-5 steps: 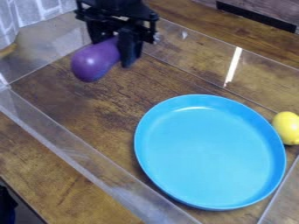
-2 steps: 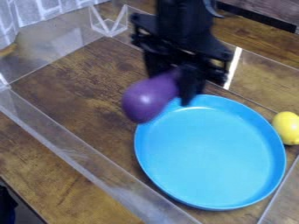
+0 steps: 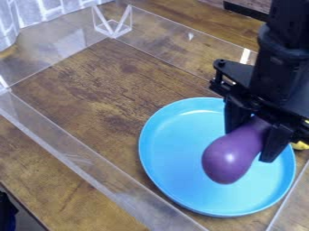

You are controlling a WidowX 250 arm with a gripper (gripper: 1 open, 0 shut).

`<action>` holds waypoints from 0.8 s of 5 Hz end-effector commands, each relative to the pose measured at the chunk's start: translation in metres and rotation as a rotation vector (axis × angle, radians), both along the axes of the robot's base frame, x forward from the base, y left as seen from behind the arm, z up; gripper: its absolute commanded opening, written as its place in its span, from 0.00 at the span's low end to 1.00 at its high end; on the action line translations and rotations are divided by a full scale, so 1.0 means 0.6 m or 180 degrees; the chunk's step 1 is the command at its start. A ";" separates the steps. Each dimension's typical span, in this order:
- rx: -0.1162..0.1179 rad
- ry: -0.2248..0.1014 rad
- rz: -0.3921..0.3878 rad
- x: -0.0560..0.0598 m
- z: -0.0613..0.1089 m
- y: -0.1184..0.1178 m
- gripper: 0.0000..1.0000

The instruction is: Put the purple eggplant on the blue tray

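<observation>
The black gripper (image 3: 263,126) comes down from the upper right of the frame and is clamped on the eggplant (image 3: 234,154), its fingers pressed to the narrower upper end; the fat, rounded end hangs down and to the left, so the eggplant sits tilted in the grip. The eggplant is glossy purple and held in the air above the tray (image 3: 176,144), over the right half of it; whether it touches the blue surface cannot be told from this view, though it looks clear of it.

The tray is a large round bright-blue plate with a raised rim, filling the lower right of the frame; its right edge is partly hidden behind the gripper and arm. It rests on a dark wooden table (image 3: 108,81); a clear plastic wall (image 3: 60,144) runs along the lower left of the table, and more clear panels stand along the upper left, with a small clear triangular piece (image 3: 115,18) at the top of the frame, well apart from the tray.

A small patch of yellow (image 3: 301,143) shows just right of the gripper at the tray's right edge; too little of it is visible to say what it is.
</observation>
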State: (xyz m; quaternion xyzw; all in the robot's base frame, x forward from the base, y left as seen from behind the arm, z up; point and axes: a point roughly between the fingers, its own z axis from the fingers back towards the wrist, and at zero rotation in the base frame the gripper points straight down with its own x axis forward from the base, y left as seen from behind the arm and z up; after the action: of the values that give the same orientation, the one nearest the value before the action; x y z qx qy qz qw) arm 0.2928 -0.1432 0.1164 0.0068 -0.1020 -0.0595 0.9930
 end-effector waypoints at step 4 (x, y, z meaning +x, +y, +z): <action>-0.0036 -0.0153 0.0117 0.005 0.002 0.096 0.00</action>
State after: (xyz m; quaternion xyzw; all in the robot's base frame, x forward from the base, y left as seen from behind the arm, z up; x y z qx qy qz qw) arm 0.2952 -0.0831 0.1037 0.0100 -0.1015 -0.0368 0.9941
